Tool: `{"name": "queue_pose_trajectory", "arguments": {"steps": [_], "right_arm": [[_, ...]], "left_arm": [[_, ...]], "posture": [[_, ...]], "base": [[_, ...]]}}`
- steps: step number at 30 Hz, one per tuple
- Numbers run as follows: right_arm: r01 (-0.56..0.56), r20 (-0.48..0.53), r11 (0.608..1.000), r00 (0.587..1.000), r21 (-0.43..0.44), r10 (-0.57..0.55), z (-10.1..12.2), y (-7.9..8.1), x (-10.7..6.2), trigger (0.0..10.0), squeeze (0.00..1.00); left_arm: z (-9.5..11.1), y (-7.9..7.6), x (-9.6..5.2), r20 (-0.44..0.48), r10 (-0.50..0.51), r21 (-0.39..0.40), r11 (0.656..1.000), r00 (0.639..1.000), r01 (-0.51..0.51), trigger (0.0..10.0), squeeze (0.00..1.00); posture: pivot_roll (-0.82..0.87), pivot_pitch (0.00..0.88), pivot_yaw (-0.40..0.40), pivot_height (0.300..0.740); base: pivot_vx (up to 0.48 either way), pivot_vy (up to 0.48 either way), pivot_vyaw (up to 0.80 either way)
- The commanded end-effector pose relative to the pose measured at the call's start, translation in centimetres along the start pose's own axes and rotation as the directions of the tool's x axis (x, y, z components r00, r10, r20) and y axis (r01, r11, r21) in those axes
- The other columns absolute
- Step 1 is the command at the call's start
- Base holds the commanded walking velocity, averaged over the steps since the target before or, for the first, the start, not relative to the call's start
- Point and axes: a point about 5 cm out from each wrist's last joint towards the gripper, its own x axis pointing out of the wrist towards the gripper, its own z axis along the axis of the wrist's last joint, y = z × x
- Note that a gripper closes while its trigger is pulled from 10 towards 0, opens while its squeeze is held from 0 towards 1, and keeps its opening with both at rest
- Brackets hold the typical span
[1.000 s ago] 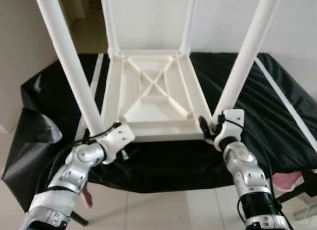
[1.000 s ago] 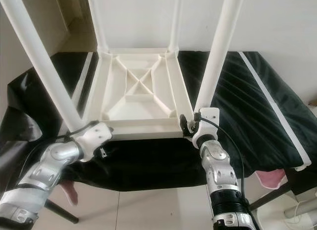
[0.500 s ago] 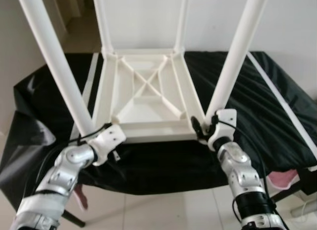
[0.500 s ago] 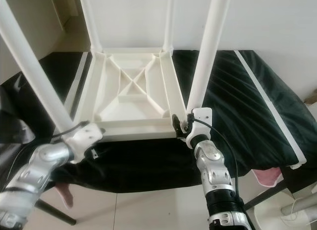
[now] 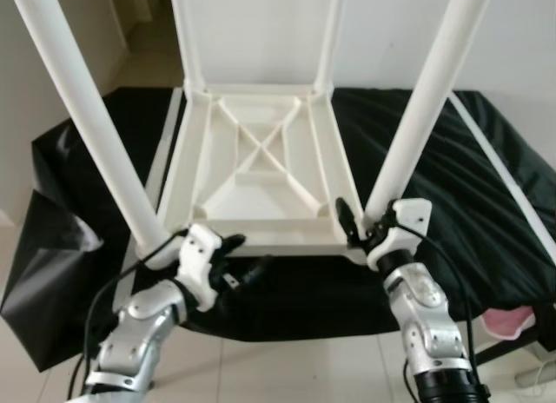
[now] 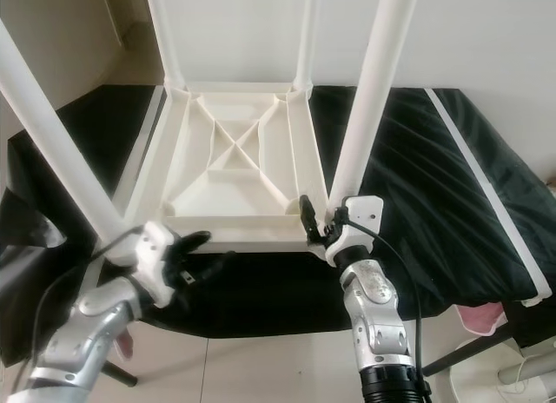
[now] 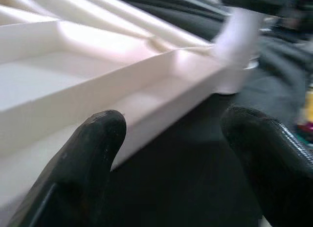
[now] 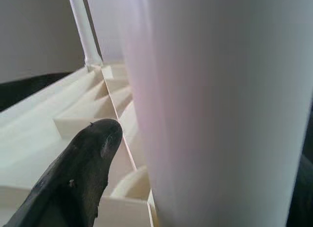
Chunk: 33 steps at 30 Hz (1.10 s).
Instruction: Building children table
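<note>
A white children's table (image 5: 261,173) lies upside down on a black cloth, its legs pointing up. My right gripper (image 5: 369,225) is open around the near right leg (image 5: 426,99) at its base; the right wrist view has one black finger (image 8: 83,163) clear of the leg (image 8: 220,104). My left gripper (image 5: 246,254) is open just below the table's front edge, right of the near left leg (image 5: 87,116) and clear of it. In the left wrist view its fingers (image 7: 83,158) stand wide apart with the white front rail (image 7: 146,90) ahead of them.
The black cloth (image 5: 469,186) covers a low stand and hangs over its front edge. White strips (image 5: 499,181) lie on it at left and right. Two far legs (image 5: 330,38) rise by the wall. A pink thing (image 5: 508,320) sits on the floor at lower right.
My left gripper has let go of the near left leg, opened, and moved to the right under the front edge. The right gripper stays open around its leg. The camera shifted slightly.
</note>
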Motion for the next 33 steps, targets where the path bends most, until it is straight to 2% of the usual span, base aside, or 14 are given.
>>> {"name": "queue_pose_trajectory", "arguments": {"steps": [1, 2, 3, 5, 8, 10, 19, 23, 26, 28, 33], "right_arm": [[-0.027, 0.037, 1.0, 0.999, 0.01, 0.026, 0.6, 0.6, 0.3, 10.0, 0.0], [-0.034, 0.033, 0.999, 0.999, 0.016, 0.033, 0.4, 0.9, 0.4, 10.0, 0.0], [-0.034, 0.033, 0.999, 0.999, 0.016, 0.033, 0.4, 0.9, 0.4, 10.0, 0.0], [-0.051, 0.025, 0.998, 0.998, 0.038, 0.05, -0.3, 1.9, 1.2, 10.0, 0.0], [-0.057, 0.026, 0.997, 0.998, 0.045, 0.056, -0.5, 2.3, 1.6, 10.0, 0.0], [-0.072, 0.03, 0.996, 0.997, 0.058, 0.071, -0.7, 2.9, 2.6, 10.0, 0.0], [-0.102, 0.026, 0.993, 0.995, 0.052, 0.101, -1.0, 3.1, 4.2, 10.0, 0.0], [-0.115, 0.035, 0.993, 0.993, 0.042, 0.113, -0.7, 3.2, 4.4, 10.0, 0.0], [-0.13, 0.072, 0.991, 0.989, 0.037, 0.127, 0.2, 3.2, 4.1, 10.0, 0.0], [-0.115, 0.105, 0.993, 0.988, 0.025, 0.112, 1.2, 3.0, 3.5, 10.0, 0.0], [-0.097, 0.138, 0.995, 0.986, 0.015, 0.094, 2.2, 2.8, 3.0, 10.0, 0.0]], "left_arm": [[-0.1, -0.9, 0.1, -0.006, -0.118, -0.011, 0.993, 0.993, 0.118, 10.0, 0.0], [0.1, -1.6, 0.6, 0.002, -0.15, -0.019, 0.988, 0.989, 0.15, 10.0, 0.0], [0.1, -1.6, 0.6, 0.002, -0.15, -0.019, 0.988, 0.989, 0.15, 10.0, 0.0], [0.6, -3.0, 1.4, 0.016, -0.233, -0.034, 0.972, 0.972, 0.234, 10.0, 0.0], [0.6, -3.5, 1.5, 0.01, -0.267, -0.046, 0.963, 0.964, 0.267, 10.0, 0.0], [0.5, -4.1, 1.5, -0.014, -0.304, -0.042, 0.952, 0.952, 0.304, 10.0, 0.0], [1.1, -5.1, 1.6, -0.025, -0.331, -0.025, 0.944, 0.943, 0.33, 10.0, 0.0], [1.3, -5.3, 1.9, -0.023, -0.326, -0.009, 0.945, 0.945, 0.326, 10.0, 0.0], [2.2, -5.6, 2.6, 0.019, -0.277, 0.031, 0.96, 0.961, 0.277, 10.0, 0.0], [2.7, -5.3, 3.3, 0.052, -0.204, 0.066, 0.977, 0.978, 0.2, 10.0, 0.0], [2.8, -5.0, 3.6, 0.053, -0.159, 0.1, 0.983, 0.986, 0.153, 10.0, 0.0]], "posture": [[-0.02, 0.03, -0.027, 0.74], [-0.03, 0.03, -0.025, 0.74], [-0.03, 0.03, -0.025, 0.74], [-0.03, 0.027, -0.021, 0.74], [-0.03, 0.026, -0.022, 0.74], [-0.03, 0.023, -0.022, 0.74], [-0.01, 0.013, -0.028, 0.74], [-0.01, 0.008, -0.03, 0.74], [0.01, 0.003, -0.041, 0.74], [0.01, 0.0, -0.044, 0.74], [0.0, 0.0, -0.044, 0.74]], "base": [[0.0, 0.0, 0.0], [0.0, 0.0, 0.0], [0.0, 0.0, 0.0], [0.0, 0.0, 0.0], [0.0, 0.0, 0.0], [0.0, 0.0, 0.0], [0.0, 0.0, 0.0], [0.0, 0.0, 0.0], [0.0, 0.0, 0.0], [0.0, 0.0, 0.0], [0.0, 0.0, 0.0]]}}
